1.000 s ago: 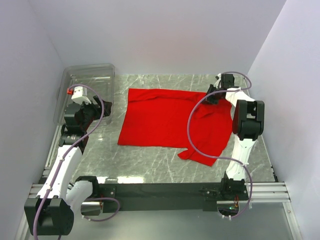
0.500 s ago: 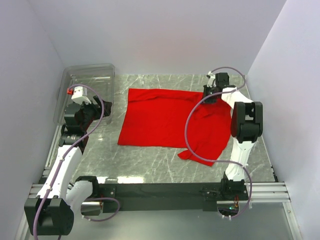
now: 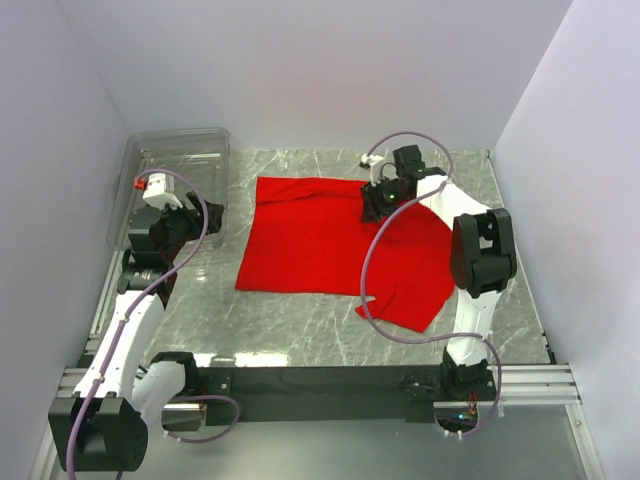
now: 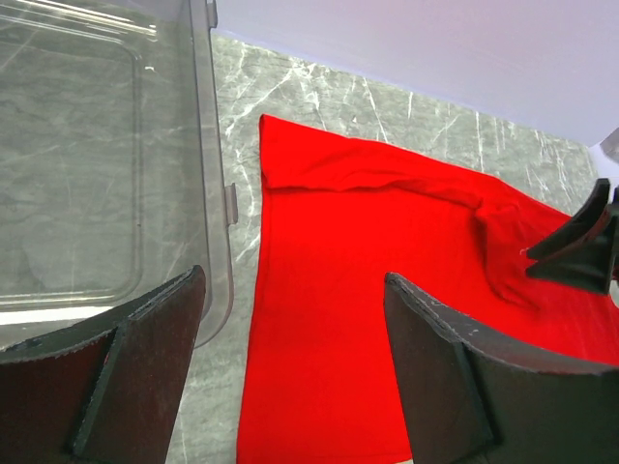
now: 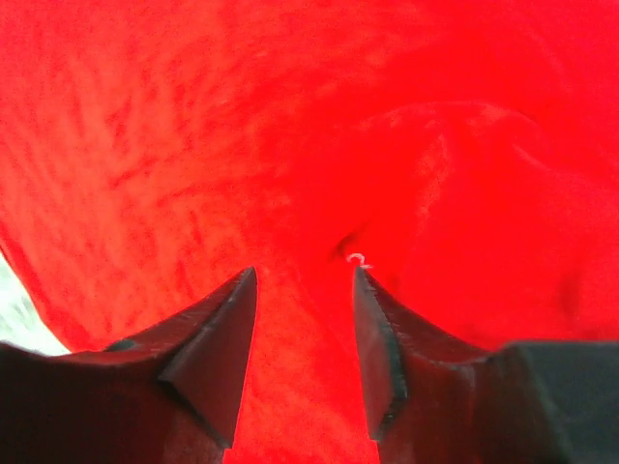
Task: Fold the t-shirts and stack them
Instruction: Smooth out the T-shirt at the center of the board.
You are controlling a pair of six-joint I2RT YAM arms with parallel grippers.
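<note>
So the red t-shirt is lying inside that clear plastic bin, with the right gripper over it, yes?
No. The red t-shirt lies on the marble table beside the clear plastic bin, not inside it, as the top view shows. The right gripper is over it.

A plain bright red t-shirt [image 3: 320,240] lies spread mostly flat at the centre of the table [image 3: 300,340]. Its 3 o'clock side is rumpled, a corner trailing toward 5 o'clock.
</note>
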